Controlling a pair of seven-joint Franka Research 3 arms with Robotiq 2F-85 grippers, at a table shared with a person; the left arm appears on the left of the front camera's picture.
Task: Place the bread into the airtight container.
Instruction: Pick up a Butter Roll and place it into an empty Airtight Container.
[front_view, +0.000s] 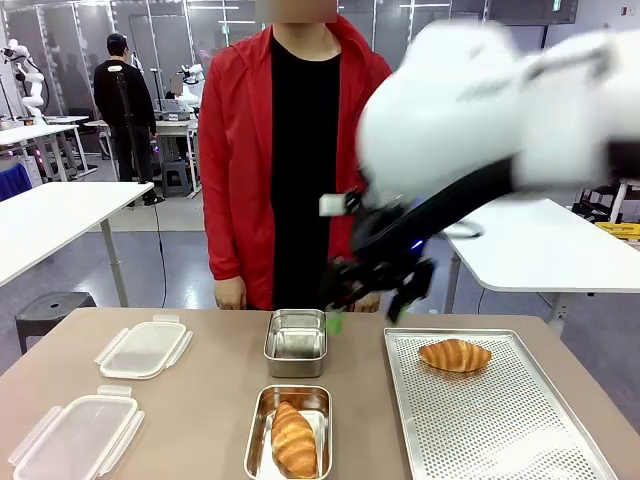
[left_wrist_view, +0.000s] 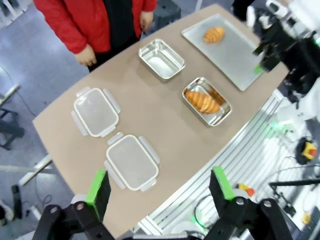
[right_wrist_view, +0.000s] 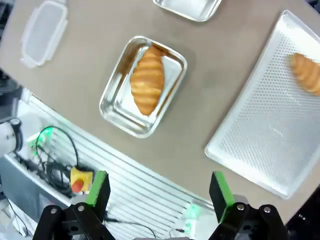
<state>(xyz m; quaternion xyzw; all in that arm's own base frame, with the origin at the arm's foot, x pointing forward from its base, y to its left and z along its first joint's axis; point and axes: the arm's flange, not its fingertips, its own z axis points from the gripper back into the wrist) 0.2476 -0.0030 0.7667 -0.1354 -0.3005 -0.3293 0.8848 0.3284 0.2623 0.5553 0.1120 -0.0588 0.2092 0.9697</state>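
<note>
Nearest you, at the front edge of the worktop (front_view: 200, 400), a steel container (front_view: 322, 398) already holds one croissant (front_view: 293, 438), lying with its long axis running near to far. Just beyond it stands a second steel container (front_view: 296, 345), empty. That is probably the one to fill next.

The bread that remains to be placed is the croissant (front_view: 455, 354) on the perforated tray (front_view: 480, 420), at the tray's far end. It lies to the right of the empty container, with its long axis running left to right across the tray.

Your right arm (front_view: 470, 200) is the nearer one. Its jaws hang above the near edge of the worktop, and the croissant sits below them and to their right. Seen from the right wrist, the green pads (right_wrist_view: 98, 189) stand wide apart with nothing between them.

The left jaws are also spread, pads (left_wrist_view: 98, 192) holding nothing, high over the near left corner. They are well apart from the bread, with two clear lids (front_view: 144, 348) in between.

To close across the croissant's short width, you would likely need the right pads on its near and far flanks.
</note>
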